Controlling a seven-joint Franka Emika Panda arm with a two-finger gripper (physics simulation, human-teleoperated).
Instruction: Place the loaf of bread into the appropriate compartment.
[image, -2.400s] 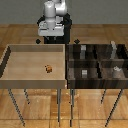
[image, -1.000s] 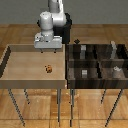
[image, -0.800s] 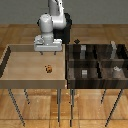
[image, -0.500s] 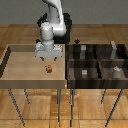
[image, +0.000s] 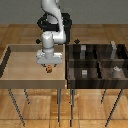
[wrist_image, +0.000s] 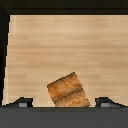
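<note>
The loaf of bread (image: 49, 69) is a tiny orange-brown lump with darker spots. It lies on the floor of the light wooden tray (image: 15, 75) at the exterior view's left, close to the tray's side that faces the dark box. My gripper (image: 48, 63) hangs directly above it, pointing down. In the wrist view the loaf (wrist_image: 69, 90) lies tilted between my two fingertips (wrist_image: 22, 102), which stand wide apart on either side of it without touching it. The gripper (wrist_image: 65, 103) is open and empty.
A dark compartment box (image: 98, 62) with several cells stands at the exterior view's right, next to the tray. Small grey-white objects sit in its cells, for example one (image: 84, 73) and another (image: 116, 70). Both stand on thin metal legs over a wooden floor.
The arm has come forward from the back of the tray and moved down, so the gripper now hangs just above the loaf. The loaf has not moved.
</note>
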